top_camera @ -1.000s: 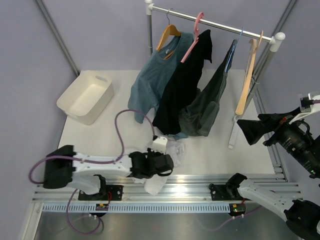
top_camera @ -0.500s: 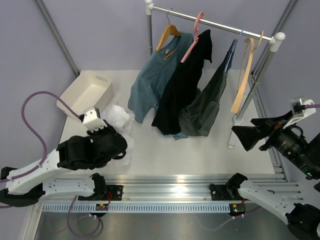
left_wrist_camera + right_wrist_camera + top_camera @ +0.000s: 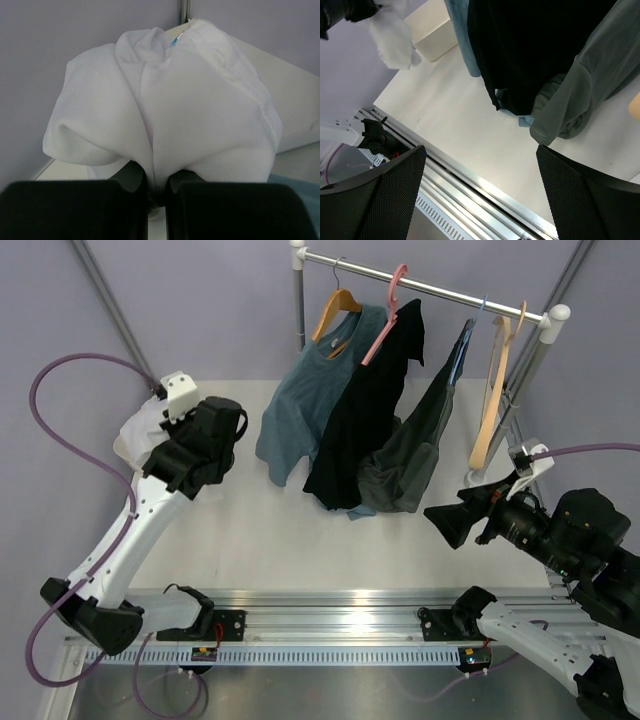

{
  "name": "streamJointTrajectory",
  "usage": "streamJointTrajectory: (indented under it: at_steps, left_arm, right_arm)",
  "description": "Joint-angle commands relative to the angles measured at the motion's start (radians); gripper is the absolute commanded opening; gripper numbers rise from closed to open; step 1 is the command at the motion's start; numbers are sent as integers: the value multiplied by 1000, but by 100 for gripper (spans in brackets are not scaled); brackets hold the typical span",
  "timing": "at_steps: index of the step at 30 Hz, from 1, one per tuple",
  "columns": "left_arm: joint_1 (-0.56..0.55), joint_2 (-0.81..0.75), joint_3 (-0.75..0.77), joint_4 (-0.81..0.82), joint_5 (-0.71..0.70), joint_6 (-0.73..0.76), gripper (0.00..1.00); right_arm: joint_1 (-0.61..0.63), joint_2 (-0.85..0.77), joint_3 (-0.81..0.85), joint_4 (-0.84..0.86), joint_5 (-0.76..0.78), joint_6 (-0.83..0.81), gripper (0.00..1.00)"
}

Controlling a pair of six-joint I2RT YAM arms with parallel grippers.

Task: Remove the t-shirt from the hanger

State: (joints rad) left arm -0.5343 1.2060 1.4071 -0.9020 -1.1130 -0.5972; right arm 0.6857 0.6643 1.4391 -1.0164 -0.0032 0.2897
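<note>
Top view overlooks the whole table [image 3: 290,540]; left wrist sits close on the t-shirt [image 3: 170,100], right wrist sees it afar.

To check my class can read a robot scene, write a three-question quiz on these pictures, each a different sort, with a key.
1. True or false: the left gripper is shut on the white t-shirt.
2. The peach hanger on the rail is: A bare; B holding a black shirt; C lying on the table.
3. Fill in: the right gripper is ___.
Key: 1 true; 2 A; 3 open.
</note>
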Motion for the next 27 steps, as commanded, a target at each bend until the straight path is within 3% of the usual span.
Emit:
streamJointTrajectory:
  at_steps: [1, 5, 10, 15, 21, 27]
  left_arm:
    - [65, 58, 131, 281, -5, 239, 0]
    - [147, 159, 236, 388, -51, 329, 0]
    - [264, 260, 270, 549, 27, 364, 0]
    - [322, 389, 349, 594, 41, 390, 0]
    - [404, 475, 339, 647, 137, 335, 0]
    - [439, 579, 383, 719, 168, 402, 0]
  right_arm:
    - [6, -47, -78, 108, -98, -9, 100]
    - [5, -104, -195, 192, -161, 52, 99]
    - [5, -129, -319, 292, -190, 95, 99]
    - [6, -144, -394, 331, -195, 94, 100]
    - [5, -209, -451, 361, -187, 78, 100]
    - [5, -253, -493, 377, -172, 59, 99]
